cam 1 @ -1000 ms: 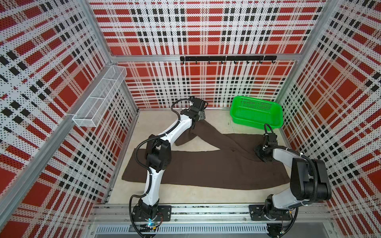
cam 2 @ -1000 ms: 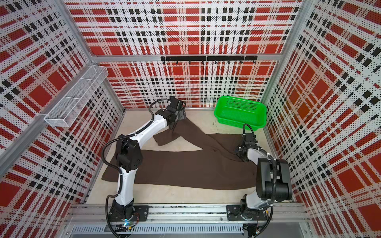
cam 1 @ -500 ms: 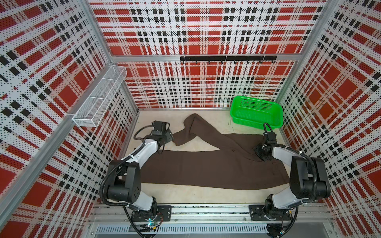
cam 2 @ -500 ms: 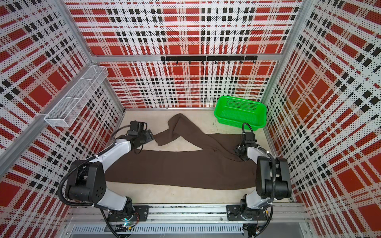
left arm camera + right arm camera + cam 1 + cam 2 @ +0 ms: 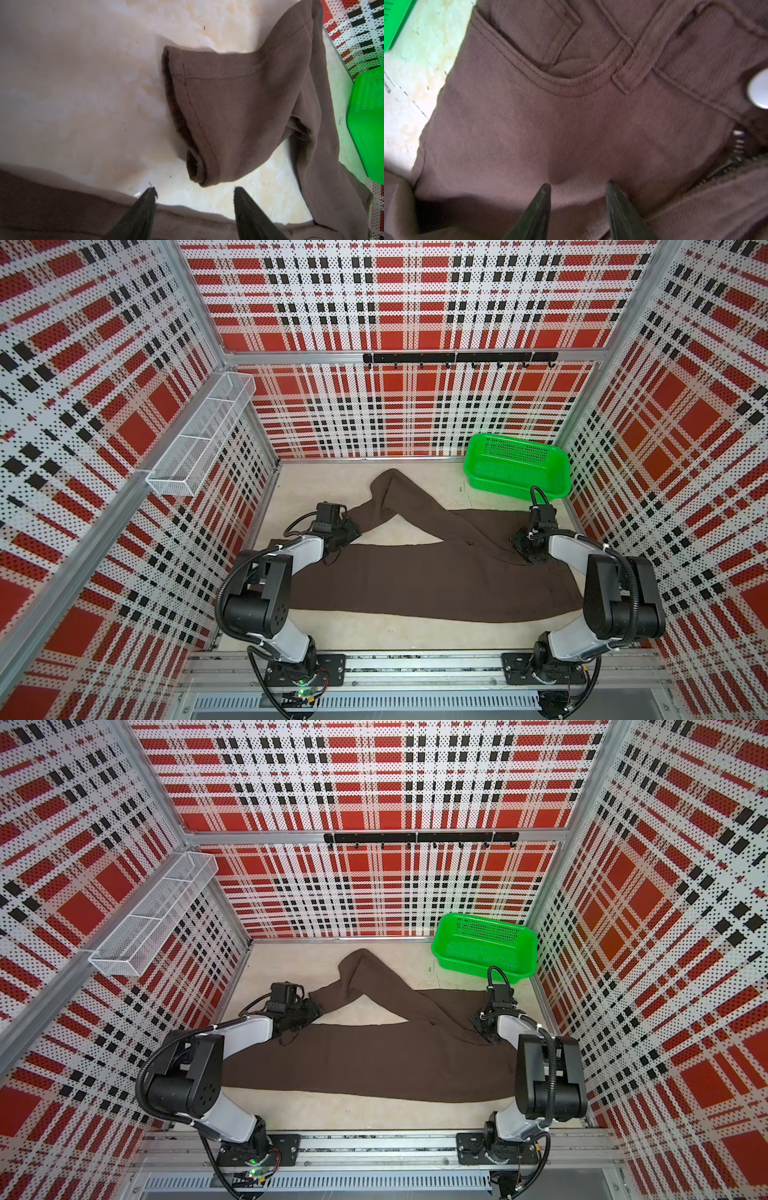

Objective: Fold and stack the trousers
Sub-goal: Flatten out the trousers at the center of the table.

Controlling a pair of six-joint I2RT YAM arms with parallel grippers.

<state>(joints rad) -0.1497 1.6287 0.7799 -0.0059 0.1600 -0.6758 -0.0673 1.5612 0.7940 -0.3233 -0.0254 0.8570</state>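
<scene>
Risking a miss or a skewed leg on the trousers (image 5: 415, 580) lying flat beneath both pairs, by closing the spread, empty left fingers (image 5: 141, 214) short of the hem (image 5: 186, 108) just ahead, and risking a slipping waist (image 5: 685, 68) under the parted right fingers (image 5: 537, 212), pinching or only pressing impossible to tell.

The trousers (image 5: 415, 580) are plain dark brown with a pale button (image 5: 759, 91). The basket (image 5: 515, 485) is bright green. The walls (image 5: 399, 302) carry red, white and black checks. The floor (image 5: 324, 485) is cream, faintly mottled.
</scene>
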